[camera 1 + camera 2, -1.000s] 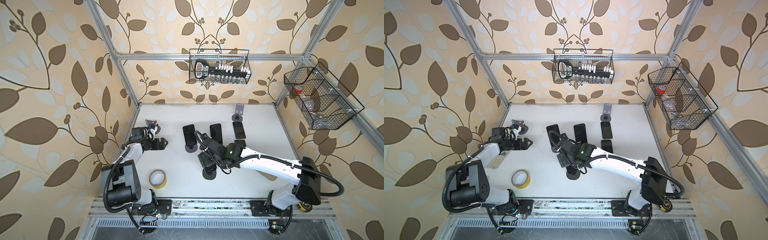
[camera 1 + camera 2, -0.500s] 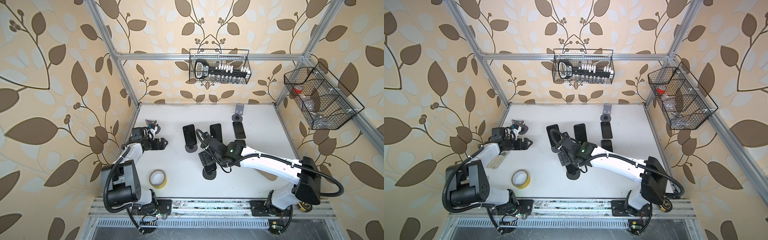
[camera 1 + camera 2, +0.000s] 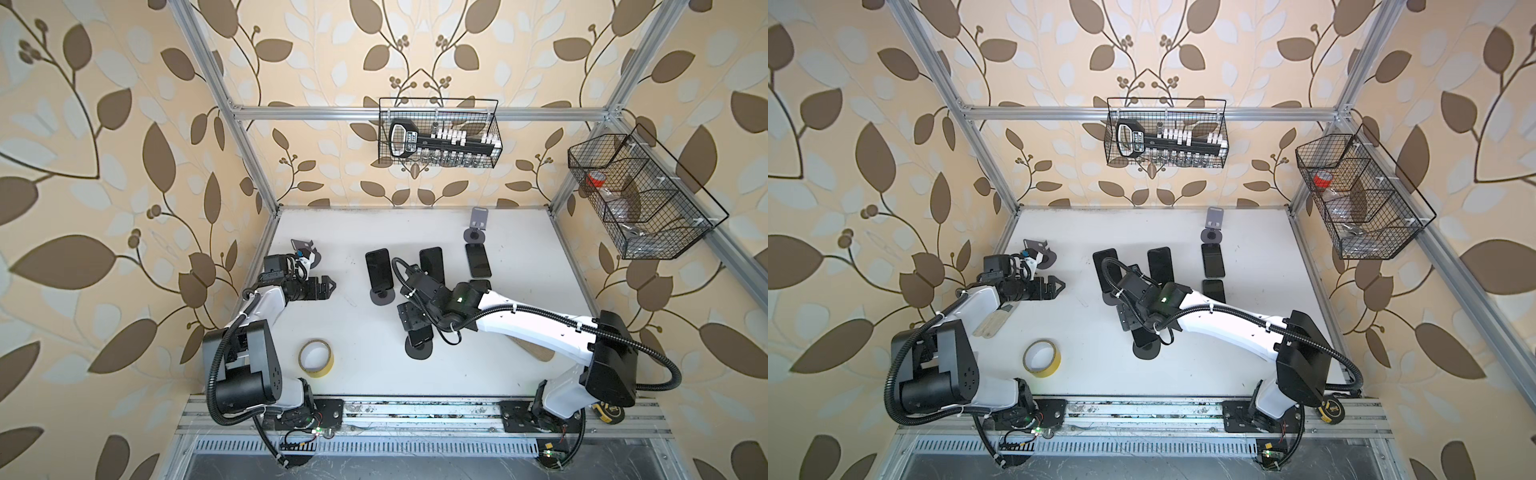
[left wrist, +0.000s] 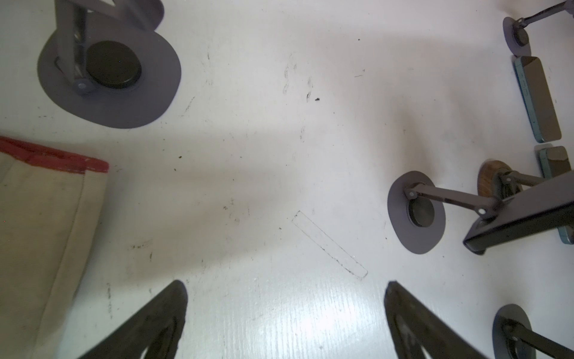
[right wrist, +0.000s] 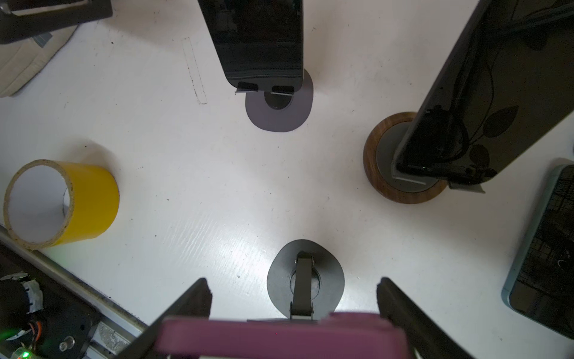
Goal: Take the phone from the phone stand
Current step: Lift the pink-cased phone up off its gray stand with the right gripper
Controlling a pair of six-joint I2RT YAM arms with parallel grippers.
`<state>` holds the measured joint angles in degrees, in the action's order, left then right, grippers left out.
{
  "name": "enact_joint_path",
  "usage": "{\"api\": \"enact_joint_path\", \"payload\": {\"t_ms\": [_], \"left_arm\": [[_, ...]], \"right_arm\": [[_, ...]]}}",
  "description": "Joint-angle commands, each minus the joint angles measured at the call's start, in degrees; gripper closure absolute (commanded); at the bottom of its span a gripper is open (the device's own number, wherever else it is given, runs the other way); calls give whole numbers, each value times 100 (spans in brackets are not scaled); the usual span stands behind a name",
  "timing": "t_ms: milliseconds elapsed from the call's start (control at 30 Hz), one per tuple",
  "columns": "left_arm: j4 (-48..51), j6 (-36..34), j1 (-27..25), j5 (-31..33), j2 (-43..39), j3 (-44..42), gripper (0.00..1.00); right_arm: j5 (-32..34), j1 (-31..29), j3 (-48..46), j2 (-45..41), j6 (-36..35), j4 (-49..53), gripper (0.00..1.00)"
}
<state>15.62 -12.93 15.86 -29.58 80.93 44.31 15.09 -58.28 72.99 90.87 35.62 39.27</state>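
Observation:
The phone (image 5: 279, 334) shows its purple edge in the right wrist view, spanning the gap between my right gripper's (image 5: 293, 281) fingers, which are shut on its sides. Just beyond it stands its phone stand (image 5: 279, 273), a grey round base with a hinged arm. In both top views the right gripper (image 3: 415, 322) (image 3: 1133, 320) hangs over that stand's base (image 3: 419, 353) (image 3: 1147, 352), hiding most of the phone. My left gripper (image 3: 328, 287) (image 4: 285, 289) is open and empty over bare table, far to the left.
Two more phones lean on stands (image 3: 379, 270) (image 3: 431, 259) close behind the right gripper. Two phones lie flat (image 3: 478, 259) (image 3: 481, 285) at the right. Empty stands sit at the back (image 3: 478, 226) and left (image 3: 305, 253). Yellow tape roll (image 3: 316, 357) lies in front, a glove (image 3: 992, 324) under the left arm.

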Motion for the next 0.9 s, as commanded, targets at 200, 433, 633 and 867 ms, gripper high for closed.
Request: {"api": "enact_joint_path", "payload": {"t_ms": [200,433,633,867], "left_arm": [[-45,-78,72,-109,-194,-37,1],[-34,-79,67,-91,-178,-17,1],[-32,-81,67,-91,-167,-15,1],[-15,-70,67,-92,-164,-6,1]], "right_arm": [[181,-69,57,97,114,224,20],[198,-72,89,124,88,246,21],[291,-70,194,165,286,444,14],[415,-87,221,-8,868,608,13]]}}
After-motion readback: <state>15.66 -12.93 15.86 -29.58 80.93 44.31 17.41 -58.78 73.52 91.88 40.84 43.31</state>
